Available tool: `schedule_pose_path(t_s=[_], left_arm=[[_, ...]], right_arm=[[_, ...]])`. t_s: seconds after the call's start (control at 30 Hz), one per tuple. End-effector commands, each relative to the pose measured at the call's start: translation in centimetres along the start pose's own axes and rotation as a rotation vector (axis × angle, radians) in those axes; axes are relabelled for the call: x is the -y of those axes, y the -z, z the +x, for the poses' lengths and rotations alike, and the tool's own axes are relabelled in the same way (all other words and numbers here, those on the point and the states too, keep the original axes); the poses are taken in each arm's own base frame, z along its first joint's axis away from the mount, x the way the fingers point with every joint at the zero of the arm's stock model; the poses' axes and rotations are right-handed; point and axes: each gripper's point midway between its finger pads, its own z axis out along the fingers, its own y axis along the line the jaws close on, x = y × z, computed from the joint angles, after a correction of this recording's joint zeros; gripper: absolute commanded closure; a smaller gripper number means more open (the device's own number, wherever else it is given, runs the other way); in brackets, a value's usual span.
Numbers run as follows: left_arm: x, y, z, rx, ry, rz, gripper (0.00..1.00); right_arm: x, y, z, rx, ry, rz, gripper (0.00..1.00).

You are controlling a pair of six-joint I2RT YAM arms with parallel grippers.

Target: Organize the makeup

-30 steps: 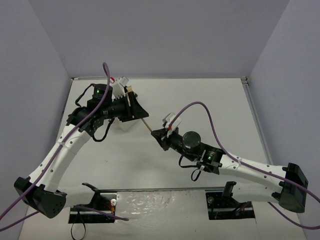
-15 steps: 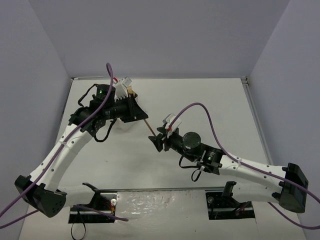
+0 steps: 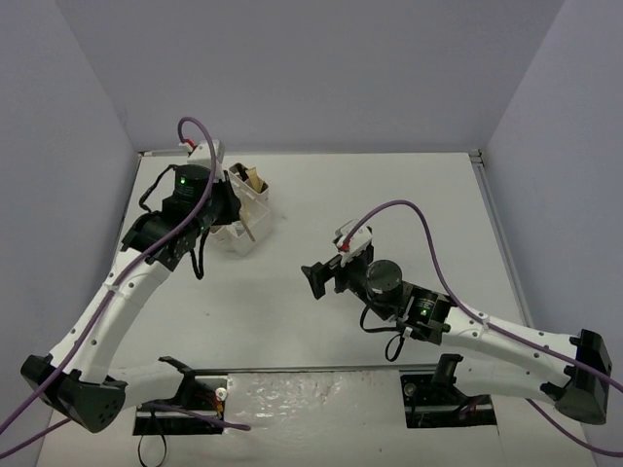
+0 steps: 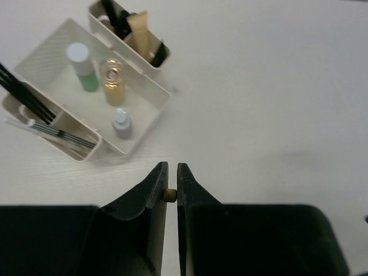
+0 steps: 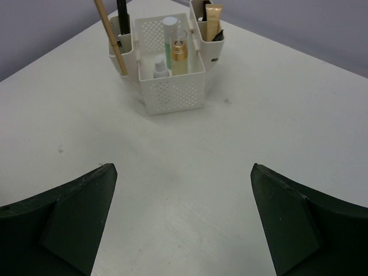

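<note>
Three tiny bottles (image 5: 179, 54), gold, grey-lilac and pale green, are standing in the middle compartment of the white perforated plastic box (image 5: 172, 92) on the pale counter (image 5: 259, 126). Thin black sticks (image 5: 109, 34) are leaning in one end pocket. The left end effector (image 4: 171, 172) is hovering nearby, fingers together on a tan stick. The right end effector (image 5: 181, 172) is gaping wide.

1. The box (image 5: 172, 92) looks like matt cream plastic, its walls finely perforated.
2. The gold bottle (image 5: 179, 54) is glossy and see-through.
3. The tan stick (image 5: 111, 37) has a dull, wood-like surface.
4. The tabletop (image 5: 287, 126) is smooth, matt white.
5. The jaws look like matt black plastic.
</note>
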Motion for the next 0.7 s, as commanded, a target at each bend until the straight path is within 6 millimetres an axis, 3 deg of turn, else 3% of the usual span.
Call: schedule_pose_path(t_s=[0.0,0.1,0.2,0.43,0.67], left_arm=[[-6.7,1.3,-8.2,0.271,0.012,-0.248,1.0],[-8.8,0.2,-9.0,0.29,0.032,-0.297,1.0],[-9.5,-1.2,-9.6,0.314,0.037,-0.295,1.0],[-11.8,-5.8,-7.6,0.265,0.065,-0.33,1.0],[-12.8,-8.6,-4.5,0.214,0.128,-0.329,1.0]], right_arm=[[3.4,2.3,-2.8,0.092,-0.056,0.146,0.0],[4.5,3.4,-2.5,0.101,-0.061,0.183,0.0],[5.3,4.3,-2.6,0.12,-0.067,0.2,0.0],[6.8,5.5,-1.9,0.11,-0.066,0.252,0.0],[7.5,5.9,-1.4,0.106,-0.068,0.275,0.0]])
